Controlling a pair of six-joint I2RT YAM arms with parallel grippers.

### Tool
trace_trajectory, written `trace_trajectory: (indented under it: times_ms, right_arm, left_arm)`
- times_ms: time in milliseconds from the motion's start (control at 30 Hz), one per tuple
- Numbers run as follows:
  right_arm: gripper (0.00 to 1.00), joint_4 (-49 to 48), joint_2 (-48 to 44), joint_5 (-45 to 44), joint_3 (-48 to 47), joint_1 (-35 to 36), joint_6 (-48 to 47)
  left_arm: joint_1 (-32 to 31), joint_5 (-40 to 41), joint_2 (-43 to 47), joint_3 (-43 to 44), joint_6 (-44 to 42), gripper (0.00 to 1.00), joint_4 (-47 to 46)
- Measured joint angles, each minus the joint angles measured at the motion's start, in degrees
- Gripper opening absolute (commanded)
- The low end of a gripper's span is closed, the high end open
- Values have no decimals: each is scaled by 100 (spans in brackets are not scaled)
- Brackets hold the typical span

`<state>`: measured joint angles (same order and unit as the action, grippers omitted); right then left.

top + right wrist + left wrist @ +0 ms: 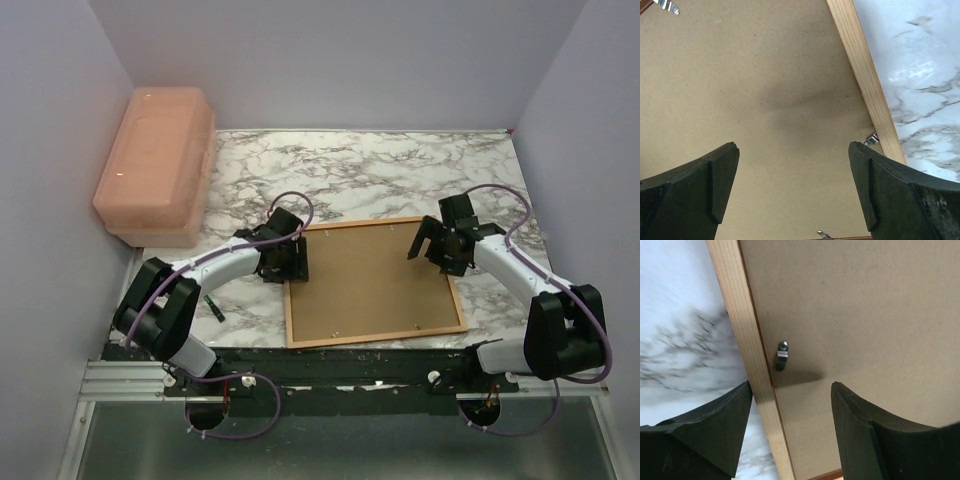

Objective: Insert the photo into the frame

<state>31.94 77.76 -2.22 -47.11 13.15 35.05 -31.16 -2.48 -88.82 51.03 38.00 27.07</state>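
Note:
The frame [375, 335] lies face down on the marble table, its light wood back rim up, with the brown backing board [370, 280] set in it. The photo is hidden. My left gripper [292, 262] is open and empty over the frame's left rim [747, 355], next to a metal tab [781, 356]; its jaws straddle the rim. My right gripper [428, 242] is open and empty over the board [765, 75] near the frame's right rim [865, 75]. The gripper midpoints in the wrist views are left [791, 385] and right [794, 146].
A pink plastic box [155, 165] stands at the back left by the wall. A small dark object [213, 308] lies on the table [380, 180] beside the left arm. More metal tabs [870, 139] sit along the frame's inner edge.

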Motion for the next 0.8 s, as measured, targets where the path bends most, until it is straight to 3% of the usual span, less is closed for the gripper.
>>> trace_trajectory:
  times_ms: [167,600,700,800]
  right_arm:
    - [100,90,22,-24,9,-195,-61]
    - [100,94,11,44,129,-201,-63]
    - [100,92,11,48,129,-201,-63]
    - [100,92,11,57,129,-201,-61]
  left_arm:
    - [-291,-199,378,-450,262,71,-94]
    - [-181,699,-350,227,319,59,177]
    - [-179,706,-393,267,313,47,133]
    - [-188,656,-413,267,337,12,44]
